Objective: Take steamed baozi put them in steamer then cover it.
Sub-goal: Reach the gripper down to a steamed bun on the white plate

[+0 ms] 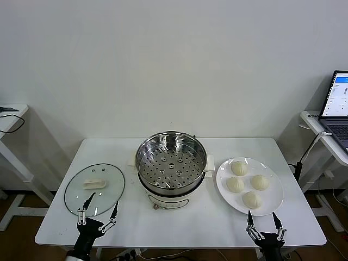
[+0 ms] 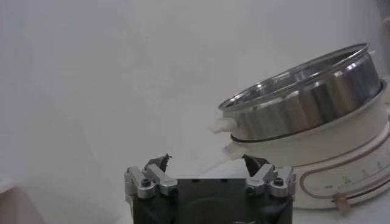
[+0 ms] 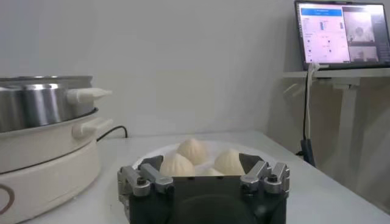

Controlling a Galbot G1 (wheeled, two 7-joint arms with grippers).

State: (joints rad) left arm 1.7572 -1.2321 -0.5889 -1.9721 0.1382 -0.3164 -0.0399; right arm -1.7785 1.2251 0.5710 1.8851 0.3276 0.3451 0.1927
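- Head view: the steamer (image 1: 171, 169) is seen at the middle of the surface (image 1: 179, 228), its perforated tray bare, so no loading has yet been done.
- To the steamer's right, four steamed baozi (image 1: 248, 184) are gathered on a white plate (image 1: 274, 202), close beside the pot; they are judged to be laid out there for the nearer arm.
- To the steamer's left, the cover (image 1: 94, 190) is laid flat with its white handle upward (presumably kept aside until the buns are in).
- The left gripper (image 1: 98, 213) is held well above the surface's near edge, in front of the cover's near rim; its jaws are spread wide and nothing is held.
- The right gripper (image 1: 262, 222) is held well above the surface in front of the plate, to the steamer's right, jaws likewise parted and empty.
- In the right wrist view the baozi are framed just beyond the parted jaws, so that arm is judged to be posed for a first pick.
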